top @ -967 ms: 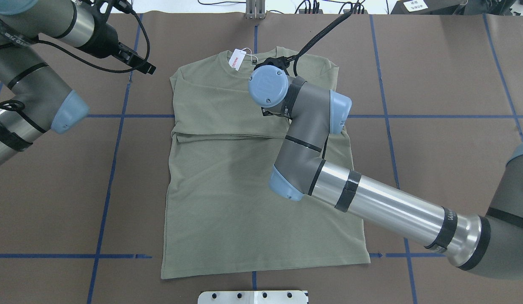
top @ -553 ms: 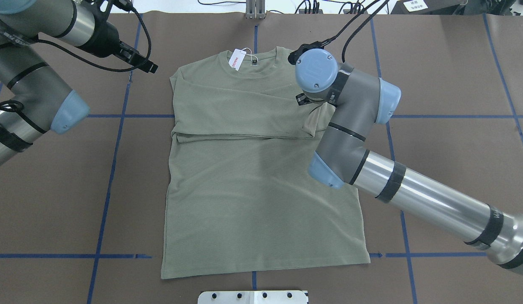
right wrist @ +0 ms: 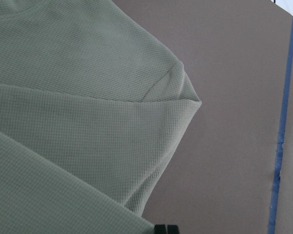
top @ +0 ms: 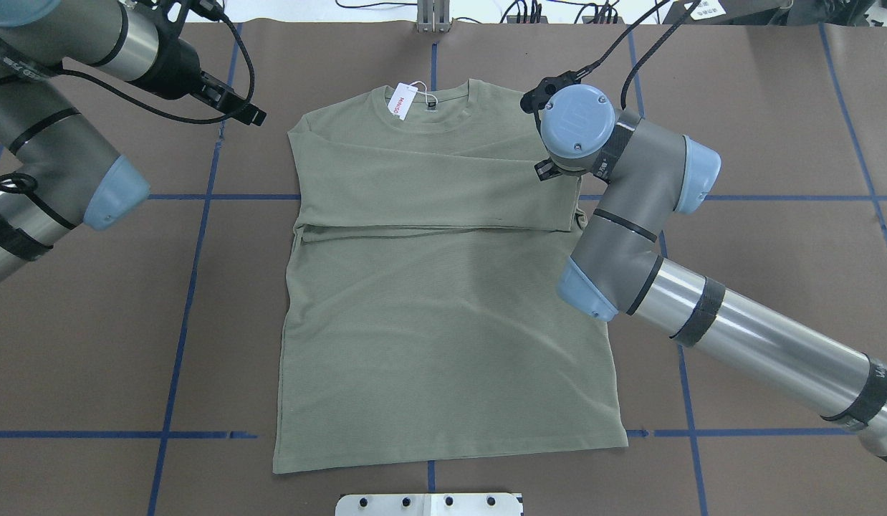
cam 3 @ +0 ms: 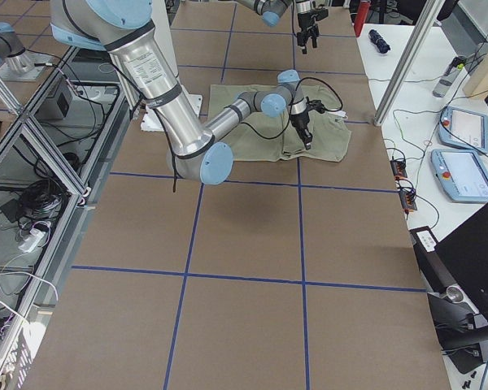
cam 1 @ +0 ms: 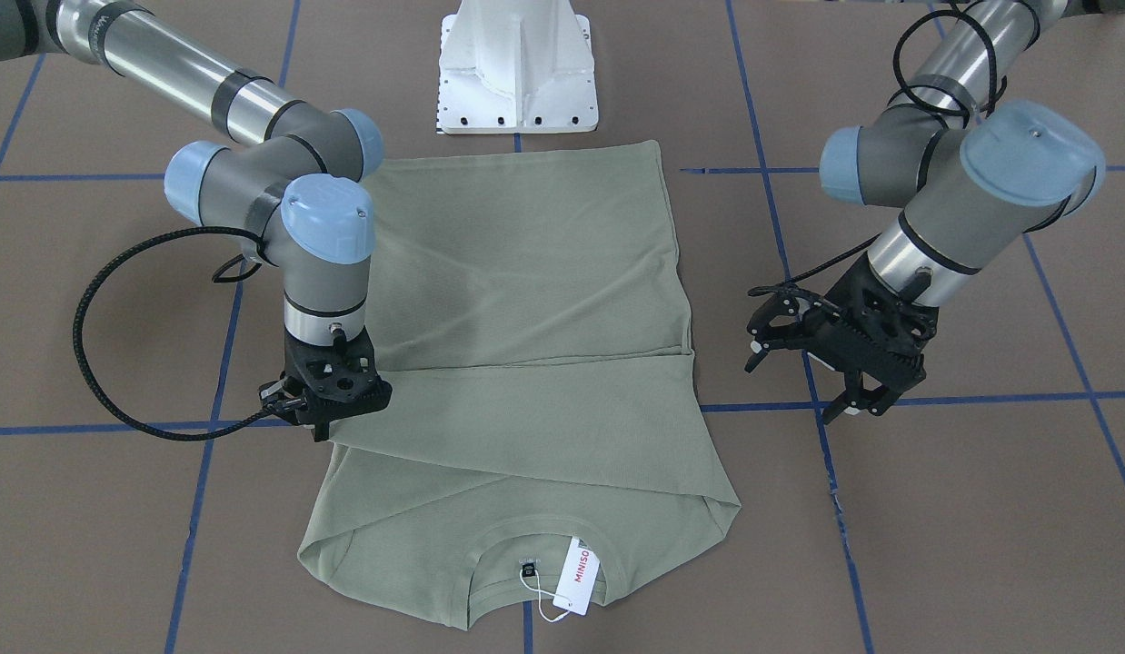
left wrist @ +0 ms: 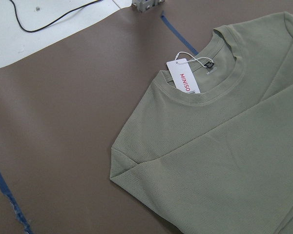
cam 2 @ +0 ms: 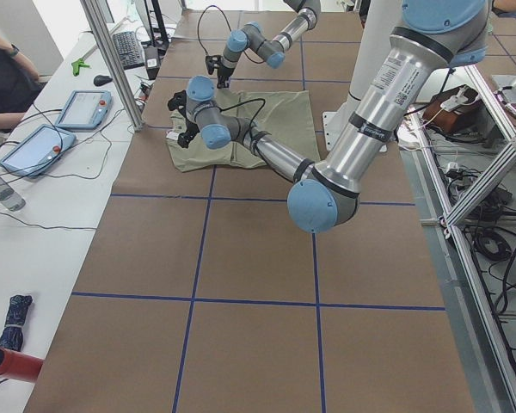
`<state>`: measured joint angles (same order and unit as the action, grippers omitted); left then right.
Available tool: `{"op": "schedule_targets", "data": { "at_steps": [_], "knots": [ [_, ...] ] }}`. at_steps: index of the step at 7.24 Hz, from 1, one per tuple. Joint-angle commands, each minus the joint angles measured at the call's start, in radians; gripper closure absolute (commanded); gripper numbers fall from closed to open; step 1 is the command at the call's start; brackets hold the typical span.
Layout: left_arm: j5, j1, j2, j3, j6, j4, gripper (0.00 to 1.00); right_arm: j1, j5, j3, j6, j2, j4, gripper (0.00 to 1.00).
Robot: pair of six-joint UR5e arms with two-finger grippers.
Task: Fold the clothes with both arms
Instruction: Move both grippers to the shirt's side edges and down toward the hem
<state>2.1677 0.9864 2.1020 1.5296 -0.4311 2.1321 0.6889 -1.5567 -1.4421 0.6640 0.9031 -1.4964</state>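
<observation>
The sage-green shirt [top: 443,322] lies flat on the brown table, neck at the far side with its white hang tag [top: 400,100]. Both sleeves are folded across the chest. My right gripper [cam 1: 326,420] is down at the shirt's right edge, just below the shoulder. Its fingertips [right wrist: 166,229] are together at the edge of the folded sleeve [right wrist: 78,146]. In the overhead view its wrist hides the fingers. My left gripper [cam 1: 794,391] hangs open above bare table beside the shirt's left shoulder [left wrist: 122,161], touching nothing.
The white pedestal base [cam 1: 517,68] stands at the near edge behind the hem. Blue tape lines [top: 193,258] grid the table. A side bench with tablets [cam 2: 82,107] and a seated person [cam 2: 4,77] lies beyond the far edge.
My right arm has swung from over the chest out to the shirt's right edge, and the sleeve now lies flat across the chest. The left arm has barely moved.
</observation>
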Motion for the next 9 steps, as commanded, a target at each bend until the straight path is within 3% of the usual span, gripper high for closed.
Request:
{"op": "schedule_targets", "data": {
  "at_steps": [1, 3, 5, 6, 8, 9],
  "knots": [
    [0.0, 0.0, -0.007, 0.012, -0.001, 0.0, 0.0, 0.001, -0.008, 0.002, 0.029, 0.0, 0.069, 0.0],
    [-0.009, -0.012, -0.029, 0.065, -0.16, -0.004, 0.0, 0.012, -0.155, -0.044, 0.168, 0.022, 0.111, 0.0],
    [-0.063, -0.095, -0.174, 0.272, -0.369, -0.004, 0.0, 0.009, -0.247, -0.284, 0.308, 0.183, 0.111, 0.0],
    [-0.185, -0.197, -0.259, 0.384, -0.497, -0.004, 0.0, -0.009, -0.261, -0.422, 0.466, 0.282, 0.114, 0.0],
    [-0.387, -0.404, -0.347, 0.51, -0.767, -0.003, 0.0, -0.151, -0.177, -0.668, 0.717, 0.472, 0.148, 0.0],
    [-0.502, -0.522, -0.391, 0.544, -0.881, 0.014, 0.0, -0.267, -0.051, -0.728, 0.838, 0.555, 0.206, 0.0]
  ]
}}
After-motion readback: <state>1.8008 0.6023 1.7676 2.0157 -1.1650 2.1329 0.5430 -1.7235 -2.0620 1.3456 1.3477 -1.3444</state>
